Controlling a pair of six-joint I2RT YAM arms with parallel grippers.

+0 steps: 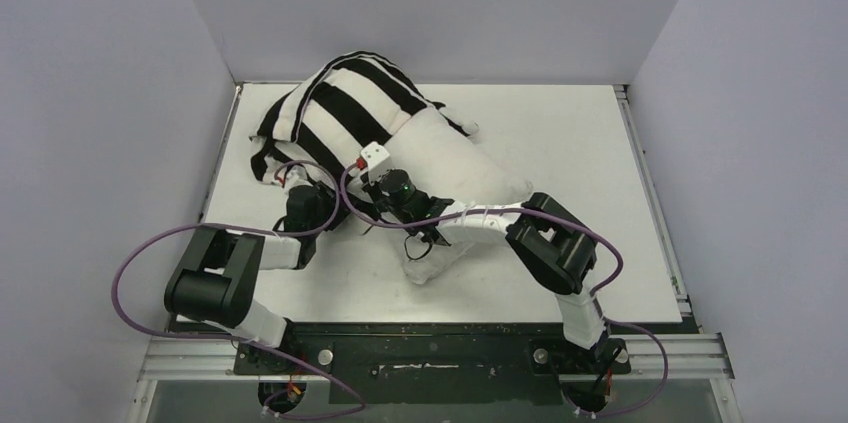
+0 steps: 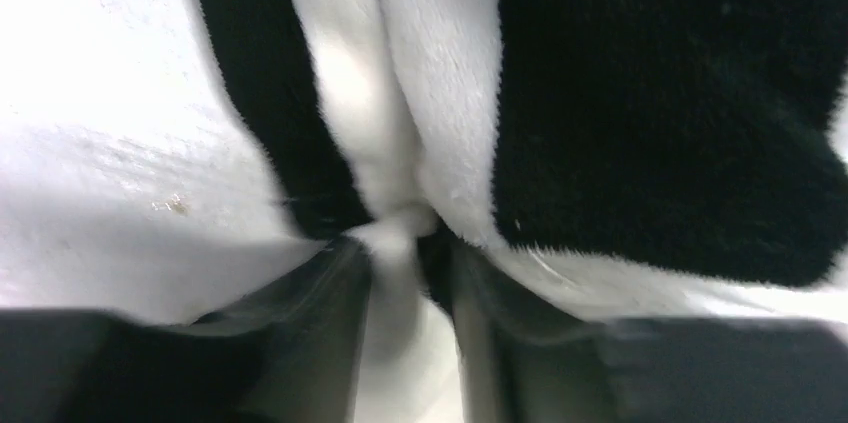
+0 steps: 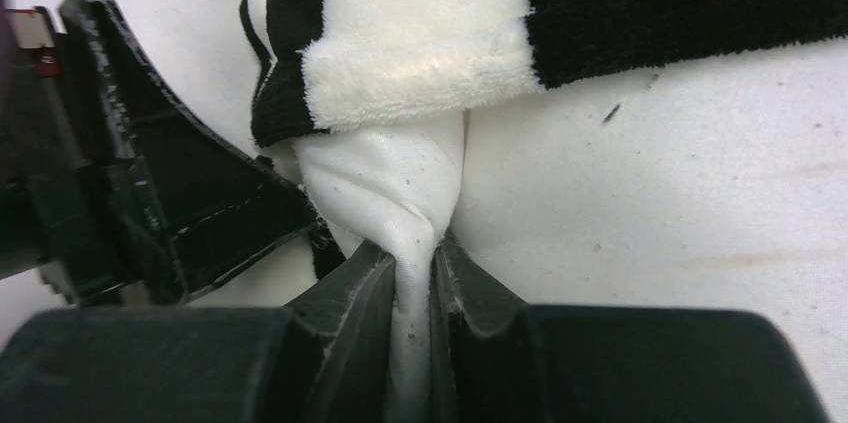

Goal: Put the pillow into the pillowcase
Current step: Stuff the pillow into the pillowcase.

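Right gripper [image 3: 415, 248] fills the bottom of its own wrist view, jaws nearly closed and pinching a twisted fold of the pillow [image 3: 385, 178]. Just ahead of its fingertips sits the hem of the pillowcase [image 3: 420, 73], touching that fold. Left gripper [image 2: 405, 233] is closing on a bunch of the striped cloth (the mouth edge, I think, though I can't tell for sure). From above, the pillow's long axis runs away from the right gripper into the sleeve, with its bare end lying back under that arm. I judge the next move draws the hem toward the right gripper, over the bare end.
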